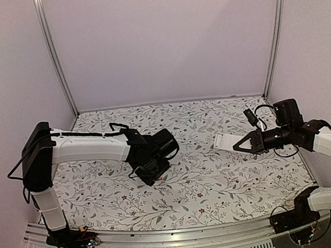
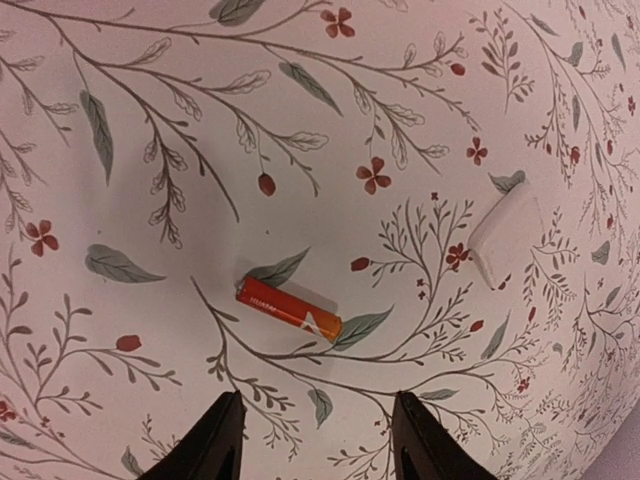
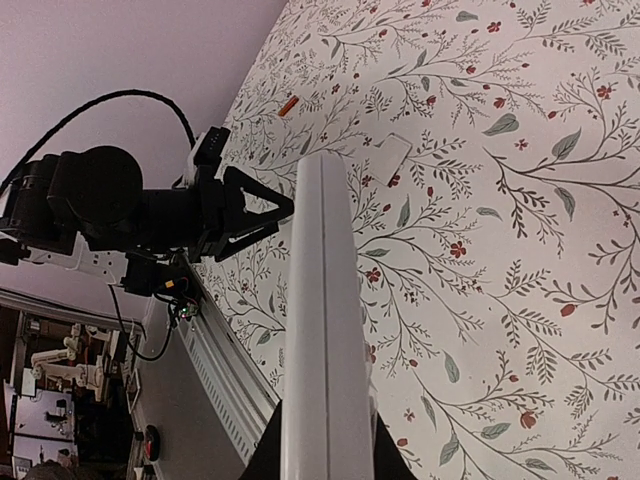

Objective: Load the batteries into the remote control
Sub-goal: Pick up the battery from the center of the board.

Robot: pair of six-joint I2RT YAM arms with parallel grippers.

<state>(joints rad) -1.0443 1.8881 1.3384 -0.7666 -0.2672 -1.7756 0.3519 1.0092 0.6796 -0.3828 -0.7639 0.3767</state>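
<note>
On the floral tabletop (image 1: 219, 189), one orange-red battery (image 2: 288, 310) lies flat and slightly aslant. It is just ahead of the left claw (image 2: 316, 402), roughly in line with the gap between the fingers. The left claw is spread open above the surface and touches nothing. The battery carries small print on its red end, too small to read. A small white cover (image 2: 507, 238) lies flat to the right of the battery, apart from it. The right claw (image 1: 242, 143) is clamped on one end of the remote control (image 1: 225, 140) and holds it clear of the tabletop. The right wrist view shows the remote edge-on, plain white with a lengthwise seam.
</note>
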